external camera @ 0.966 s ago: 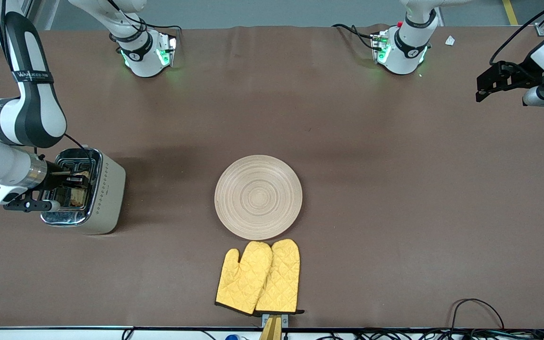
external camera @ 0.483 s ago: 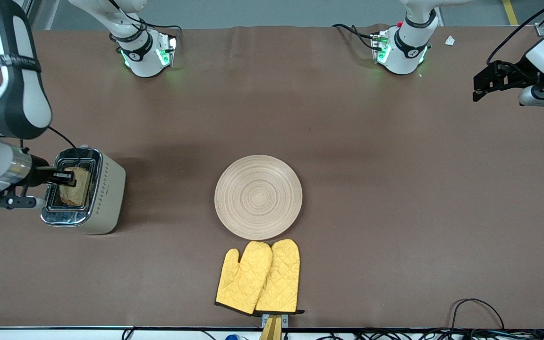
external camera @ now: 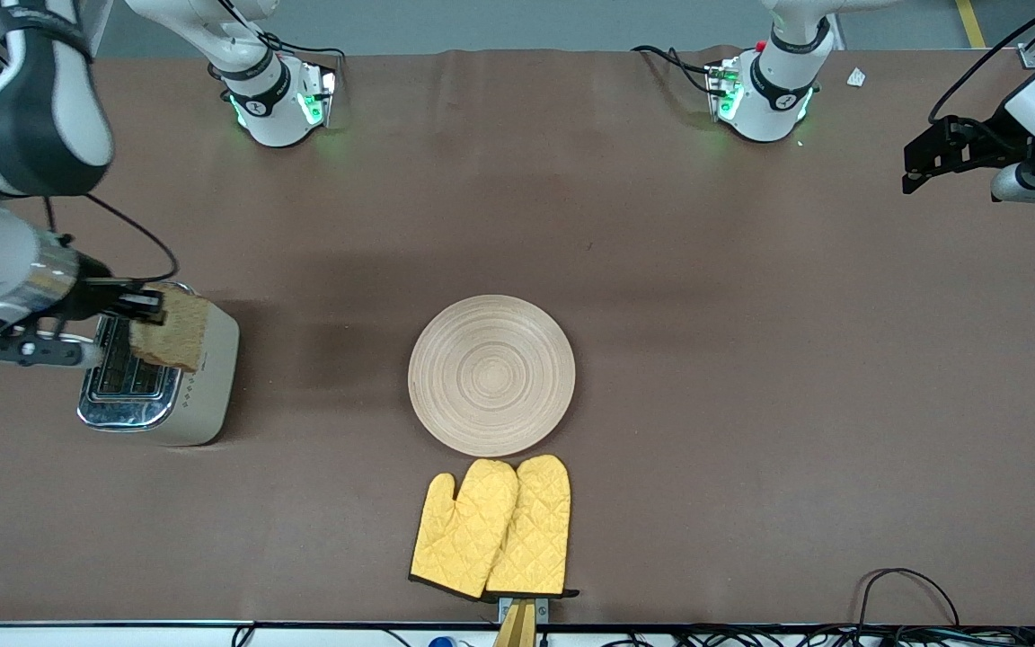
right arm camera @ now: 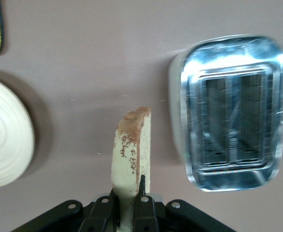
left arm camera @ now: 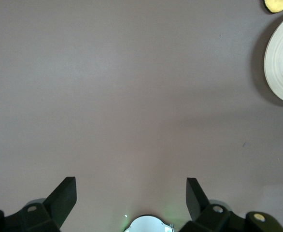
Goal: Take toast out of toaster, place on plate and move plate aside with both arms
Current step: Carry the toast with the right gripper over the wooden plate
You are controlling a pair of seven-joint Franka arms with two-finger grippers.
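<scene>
My right gripper (external camera: 147, 307) is shut on the toast (external camera: 172, 330), a light-brown slice, and holds it up in the air over the toaster (external camera: 178, 388). In the right wrist view the toast (right arm camera: 132, 154) stands edge-on between the fingers (right arm camera: 142, 193), with the toaster's (right arm camera: 232, 112) empty slots beside it. The round pale wooden plate (external camera: 491, 375) lies at the table's middle and is bare; its edge shows in the right wrist view (right arm camera: 6, 140) and the left wrist view (left arm camera: 282, 60). My left gripper (external camera: 917, 169) is open and empty, waiting over the left arm's end of the table (left arm camera: 131, 193).
Two yellow oven mitts (external camera: 492, 528) lie nearer the front camera than the plate, almost touching it. The arm bases (external camera: 279, 94) (external camera: 765, 90) stand along the table's back edge. Cables (external camera: 904, 593) lie at the front corner on the left arm's side.
My right gripper has lifted the toast up out of the toaster slot and now holds it above the toaster. The left arm has barely moved.
</scene>
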